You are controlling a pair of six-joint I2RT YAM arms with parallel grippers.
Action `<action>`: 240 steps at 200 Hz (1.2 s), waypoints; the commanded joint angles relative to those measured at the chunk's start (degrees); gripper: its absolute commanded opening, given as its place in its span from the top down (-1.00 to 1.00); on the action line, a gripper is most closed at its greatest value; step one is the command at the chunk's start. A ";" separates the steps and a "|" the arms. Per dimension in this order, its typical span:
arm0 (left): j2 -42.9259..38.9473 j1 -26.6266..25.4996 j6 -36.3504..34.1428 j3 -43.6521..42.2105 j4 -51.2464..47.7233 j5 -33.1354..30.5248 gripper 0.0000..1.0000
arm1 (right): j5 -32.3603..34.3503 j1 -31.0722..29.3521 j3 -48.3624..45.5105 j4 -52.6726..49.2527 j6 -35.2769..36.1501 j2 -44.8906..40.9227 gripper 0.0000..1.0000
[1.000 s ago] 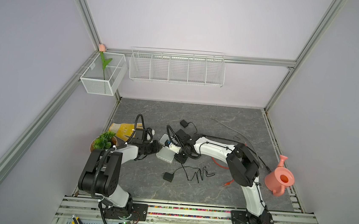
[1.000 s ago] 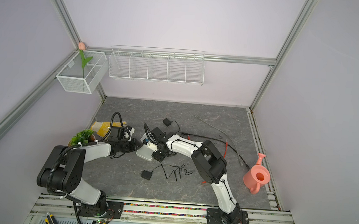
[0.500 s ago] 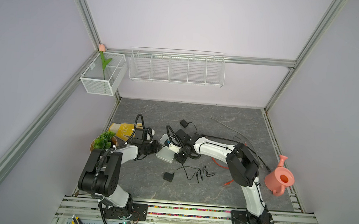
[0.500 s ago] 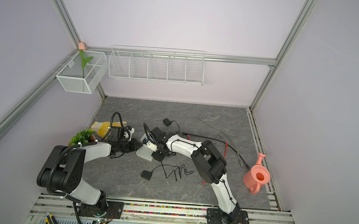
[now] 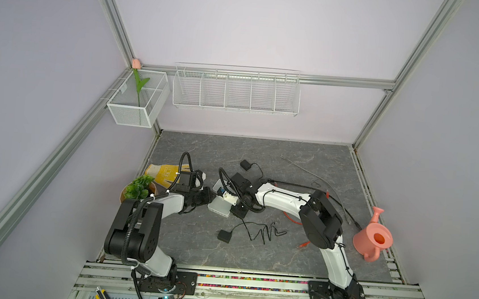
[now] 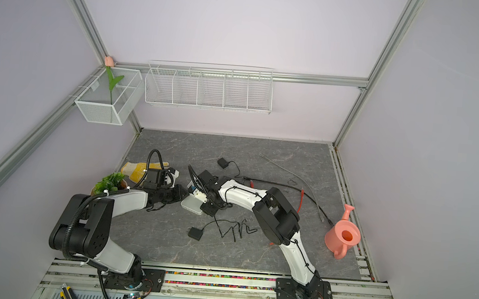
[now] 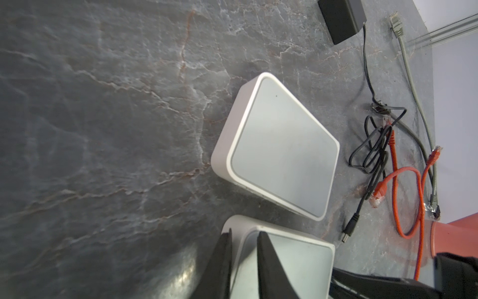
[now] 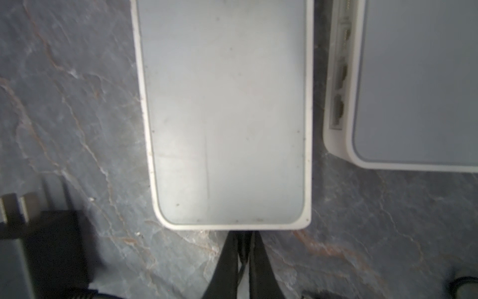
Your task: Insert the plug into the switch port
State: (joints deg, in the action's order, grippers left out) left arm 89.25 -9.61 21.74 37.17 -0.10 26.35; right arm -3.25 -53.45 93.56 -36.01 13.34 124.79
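Note:
Two white switches lie side by side at the table's middle. In both top views the grippers mostly cover them, and one switch (image 5: 220, 209) (image 6: 192, 206) shows. My left gripper (image 7: 244, 234) (image 5: 209, 196) is part open at the corner wall of the nearer switch (image 7: 289, 261). The other switch (image 7: 279, 147) lies just beyond it. My right gripper (image 8: 243, 235) is shut on the black plug (image 8: 243, 242), whose thin cable runs back between the fingers. The plug's tip meets the near edge of a switch (image 8: 225, 116). The neighbouring switch (image 8: 419, 77) shows a row of ports (image 8: 339, 75).
A black adapter (image 8: 44, 240) lies beside my right gripper, and one more (image 5: 225, 235) (image 5: 245, 165) is on the table. A loose barrel plug (image 7: 349, 230), orange cable (image 7: 395, 181) and grey cable (image 7: 413, 85) lie to the right. There is a pink watering can (image 5: 372, 237), a yellow glove (image 5: 163, 174) and a plant (image 5: 138, 187).
My right gripper's jaws have closed onto the plug. Both arms and the switches have hardly moved.

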 commanded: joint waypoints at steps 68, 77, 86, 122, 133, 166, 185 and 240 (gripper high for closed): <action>1.63 -2.57 -3.59 2.10 -2.94 2.61 0.58 | -0.19 -0.71 4.47 -1.61 2.63 3.11 0.87; 1.65 -2.76 -3.74 2.21 -3.14 2.65 0.58 | -0.18 -0.73 4.90 -1.85 2.75 3.25 0.87; 1.72 -2.87 -3.89 2.25 -3.22 2.65 0.58 | -0.28 -0.70 5.09 -2.11 2.86 3.27 0.87; 1.76 -3.22 -4.16 2.29 -3.24 3.40 0.58 | -0.53 -0.69 5.63 -2.22 3.34 2.94 0.87; 1.80 -3.31 -4.25 2.23 -3.15 3.62 0.58 | -0.54 -0.72 5.76 -2.16 3.39 2.86 0.87; 1.99 -3.99 -4.75 2.21 -3.15 3.93 0.58 | -0.60 -0.74 5.84 -1.54 3.50 2.56 0.87; 2.09 -4.28 -4.86 2.33 -3.28 4.06 0.58 | -1.06 -0.69 5.85 -1.17 3.49 2.55 0.87; 2.33 -5.24 -5.72 2.64 -3.85 4.33 0.58 | -1.66 -0.70 6.75 -0.49 3.64 2.55 0.87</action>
State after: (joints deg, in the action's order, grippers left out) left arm 90.37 -12.12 17.26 38.81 -0.75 25.04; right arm -2.70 -53.69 97.93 -42.26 15.27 126.67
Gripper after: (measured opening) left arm 0.208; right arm 0.087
